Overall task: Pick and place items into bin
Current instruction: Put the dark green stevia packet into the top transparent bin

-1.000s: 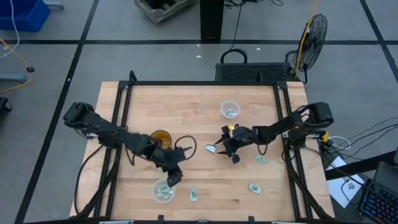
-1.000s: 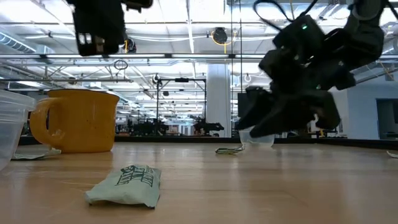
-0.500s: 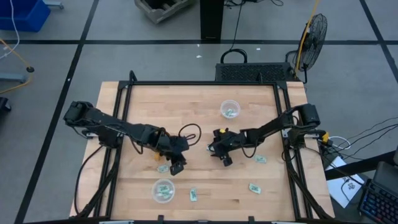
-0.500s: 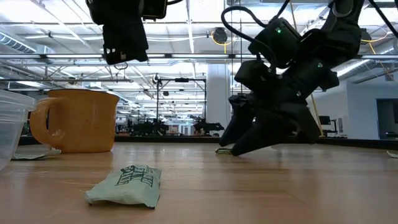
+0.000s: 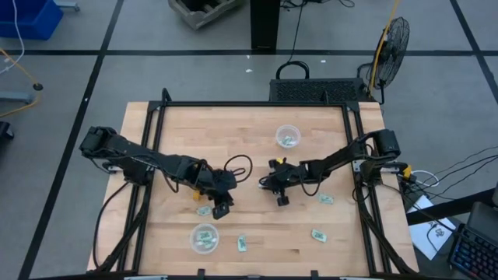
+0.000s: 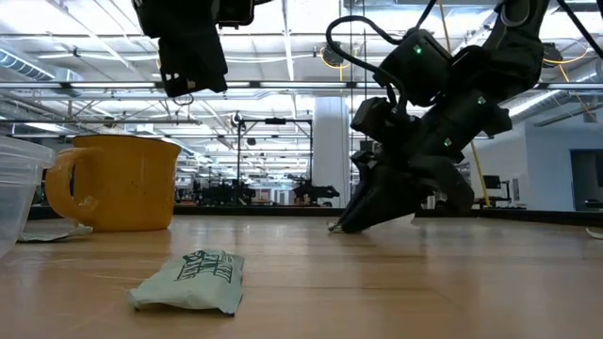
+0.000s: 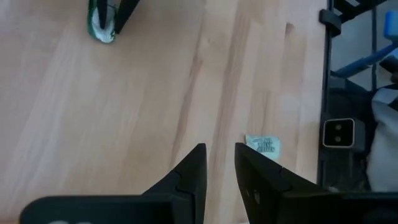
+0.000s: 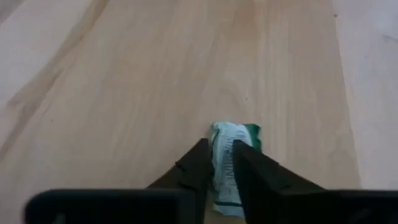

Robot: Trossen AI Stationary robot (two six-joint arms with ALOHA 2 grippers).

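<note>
Small green-and-white packets lie flat on the wooden table: one (image 5: 204, 210) beside my left gripper, three more (image 5: 241, 243) (image 5: 319, 234) (image 5: 325, 199) toward the near right. My right gripper (image 5: 265, 184) is down at the table's middle, shut on another packet (image 8: 231, 144). My left gripper (image 5: 221, 211) hovers left of the middle, its fingers (image 7: 219, 163) a little apart with nothing between them. An amber cup (image 6: 113, 184) stands under the left arm. My right gripper pinches the packet between its two fingers, the packet's side edges (image 8: 226, 158) against the pads. The fingers slant down from the table's right side and reach the tabletop (image 6: 344, 224). The packet lies flat, its far end (image 8: 239, 134) poking out past the fingertips.
A clear cup (image 5: 289, 137) holding packets stands at the far middle, and another (image 5: 205, 237) at the near left. Black frame rails (image 5: 354, 148) run along the table's left and right sides. Bare wood lies between the two grippers.
My right gripper has gone down onto the packet at the middle, then shut on it. My left gripper has gone from above the near clear cup toward the far edge and has stayed there since.
</note>
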